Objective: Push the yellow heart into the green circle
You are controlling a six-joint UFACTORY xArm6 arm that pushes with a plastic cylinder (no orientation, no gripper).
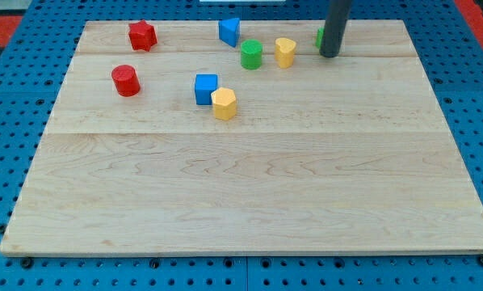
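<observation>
Blue pegboard (pixel 468 121) lay under and around a pale wooden board (pixel 249 186), which filled most of the view. All blocks sat in the board's upper part.

My tip (pixel 329 55) rested near the view's top, right of centre. The rod had no jaws, so no open or closed state applied. A green block (pixel 319 37) showed only as a sliver at the rod's left edge, mostly hidden behind it; shape could not be made out.

Yellow heart (pixel 285 52) stood just left of the tip, with a gap between them. Green circle (pixel 251 54) stood just left of the heart, near but apparently not touching. Tip, heart and circle lay roughly in one row across the view.

Blue block (pixel 229 31), of a wedge-like shape, sat above and left of the green circle.

Blue cube (pixel 206 88) and a yellow hexagon-like block (pixel 224 103) sat lower, left of centre, touching or nearly so, the yellow one at the cube's lower right.

Red star-like block (pixel 142 35) sat near the top left. Red cylinder (pixel 125 80) sat below it, well apart from the other blocks.
</observation>
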